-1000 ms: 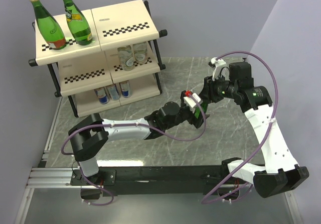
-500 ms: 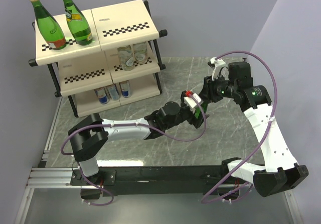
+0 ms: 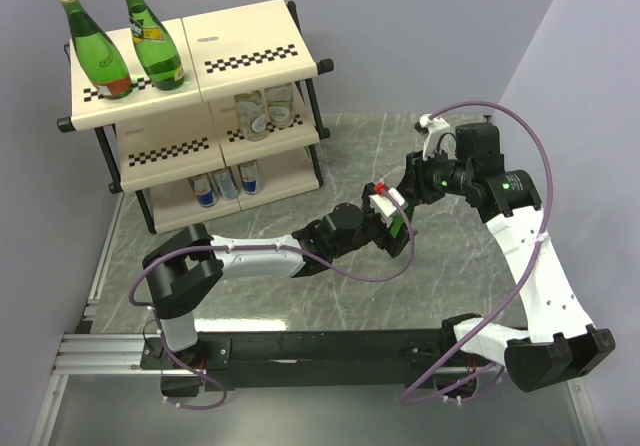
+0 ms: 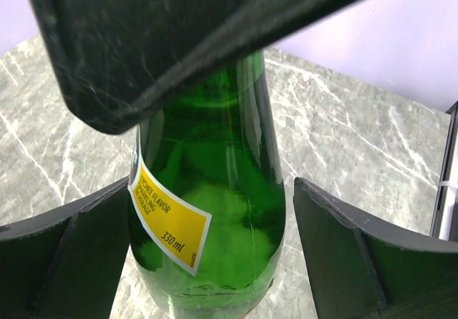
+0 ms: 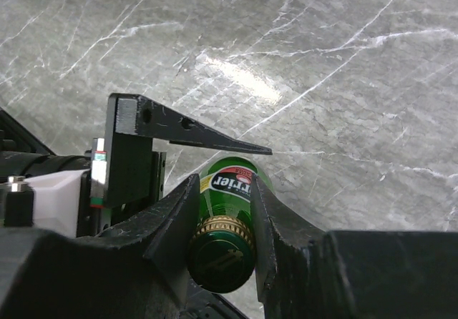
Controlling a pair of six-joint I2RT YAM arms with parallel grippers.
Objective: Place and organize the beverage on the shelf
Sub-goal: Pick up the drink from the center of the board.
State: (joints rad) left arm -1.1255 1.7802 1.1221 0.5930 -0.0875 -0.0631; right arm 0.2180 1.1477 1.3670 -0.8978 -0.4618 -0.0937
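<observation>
Right pincer (image 5: 222, 182) grips green bottle (image 5: 223, 222); left wrist view shows left pincer (image 4: 212, 251) wide around it.

The top camera looked down from the near side; both wrist cameras closely shared the green bottle (image 4: 215, 212).

The overhead view is bright, evenly lit from above and sharp across the frame. The arms cast only faint, soft shadows on the worktop (image 3: 470, 276), and the lower tiers of the shelf (image 3: 250, 56) sit in shade. In the right wrist view a white patch of glare lies on the polished stone, and the right gripper (image 5: 222, 190) looks dark. In the left wrist view light glows through the green bottle (image 4: 215, 190), whose label is crisp.
</observation>
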